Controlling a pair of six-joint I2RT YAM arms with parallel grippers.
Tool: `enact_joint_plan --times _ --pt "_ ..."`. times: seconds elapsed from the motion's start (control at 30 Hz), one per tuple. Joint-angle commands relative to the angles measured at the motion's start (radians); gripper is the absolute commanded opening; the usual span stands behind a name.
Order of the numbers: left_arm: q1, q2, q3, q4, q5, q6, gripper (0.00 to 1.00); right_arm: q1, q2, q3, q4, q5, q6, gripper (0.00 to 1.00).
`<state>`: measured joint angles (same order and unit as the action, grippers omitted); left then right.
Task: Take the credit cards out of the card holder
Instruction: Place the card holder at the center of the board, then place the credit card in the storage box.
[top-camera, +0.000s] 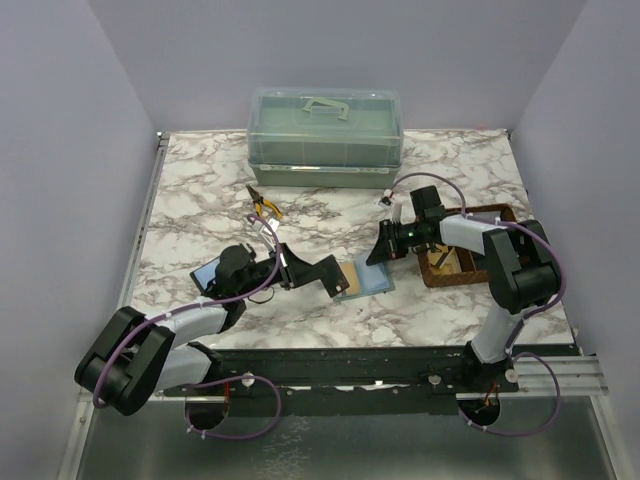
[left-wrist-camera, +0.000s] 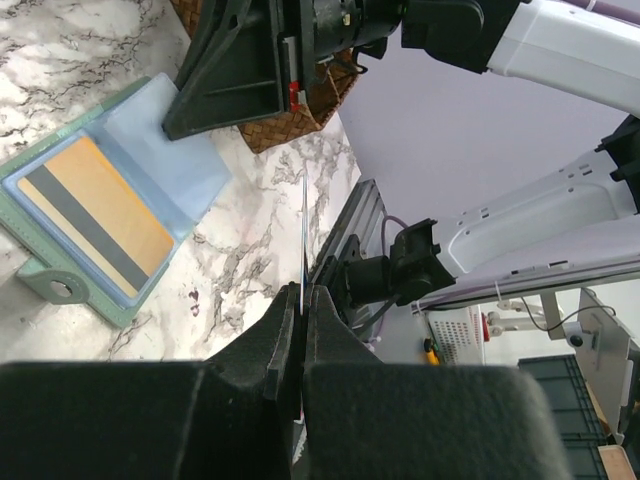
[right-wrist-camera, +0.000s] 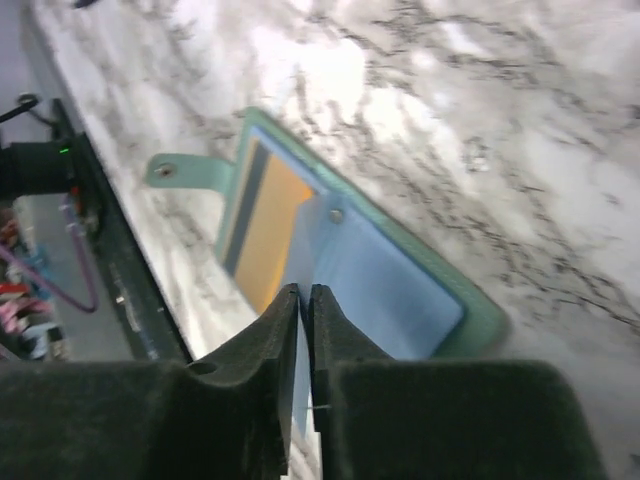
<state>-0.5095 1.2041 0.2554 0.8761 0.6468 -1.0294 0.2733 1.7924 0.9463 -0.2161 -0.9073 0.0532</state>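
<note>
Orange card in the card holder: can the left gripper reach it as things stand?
Probably not yet: the left gripper is shut on another thin card. Otherwise the orange card lies exposed; the right gripper pinches the card holder's thin blue sleeve page.

Lab cell: plain walls (top-camera: 60, 150), marble-print table (top-camera: 200, 190)

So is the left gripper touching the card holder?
Apart. The left wrist view shows bare marble between the left gripper and the card holder.

Top view: even, diffuse light, soft shadows, sharp throughout. Right wrist view: blurred overall, white glare on marble surface (right-wrist-camera: 330, 70), upper centre. Both wrist views: jaws dark, defocused, bottom of frame.
</note>
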Motion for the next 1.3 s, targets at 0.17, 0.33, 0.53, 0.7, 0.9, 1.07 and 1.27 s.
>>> enact_joint_plan --times 0.17,0.33,0.53,0.7,0.9,1.07,1.27 --pt "0.007 -0.018 -0.012 -0.010 0.010 0.018 0.00 0.000 0.001 0.035 -0.068 0.240 -0.108 0.32" --pt "0.007 -0.018 -0.004 -0.010 0.017 0.015 0.00 0.000 -0.049 0.040 -0.071 0.247 -0.131 0.44" --pt "0.006 -0.007 0.012 -0.009 0.033 0.030 0.00 0.000 -0.191 0.023 -0.070 0.108 -0.202 0.60" --pt "0.001 0.021 0.055 -0.009 0.059 0.052 0.00 0.000 -0.254 -0.002 -0.071 -0.212 -0.239 0.75" --pt "-0.026 0.052 0.116 -0.009 0.067 0.079 0.00 0.001 -0.199 -0.007 -0.053 -0.532 -0.180 0.83" --pt "-0.075 0.094 0.166 -0.004 0.047 0.094 0.00 0.015 -0.164 -0.013 -0.011 -0.593 -0.109 0.83" --pt "-0.111 0.147 0.216 0.015 0.026 0.099 0.00 0.040 -0.140 -0.022 0.048 -0.599 -0.015 0.68"
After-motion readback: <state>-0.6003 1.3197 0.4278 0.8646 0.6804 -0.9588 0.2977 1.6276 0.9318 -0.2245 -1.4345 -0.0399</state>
